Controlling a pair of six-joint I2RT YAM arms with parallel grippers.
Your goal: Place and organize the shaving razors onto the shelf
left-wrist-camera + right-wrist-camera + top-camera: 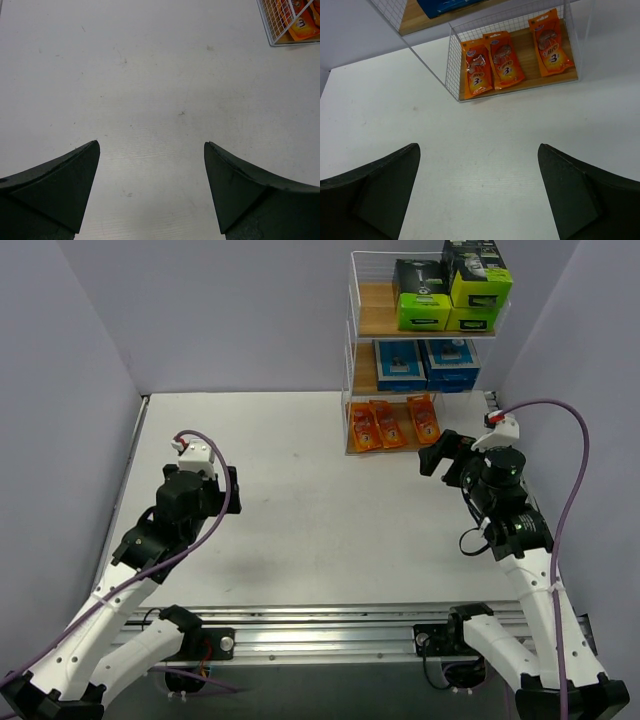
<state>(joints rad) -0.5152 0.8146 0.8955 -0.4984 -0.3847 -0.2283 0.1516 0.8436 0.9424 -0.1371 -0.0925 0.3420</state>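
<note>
**Shelf (350, 360) filled on three tiers, both grippers empty.**
Boxes (450, 290) stand on the top tier and blue boxes (428, 362) lie on the middle one. Three orange packets (507, 60) lie flat, side by side, on the bottom board. The right gripper (479, 190) is just before the shelf, jaws wide. The left gripper (151, 190) is well to the shelf's left, jaws wide, over the table (320, 520).

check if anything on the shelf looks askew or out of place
Only a small thing: on the bottom board of the shelf, the right orange packet sits apart from the left packet and middle packet, which lie close together, so the row is unevenly spaced. Nothing looks spilled or damaged.
</note>
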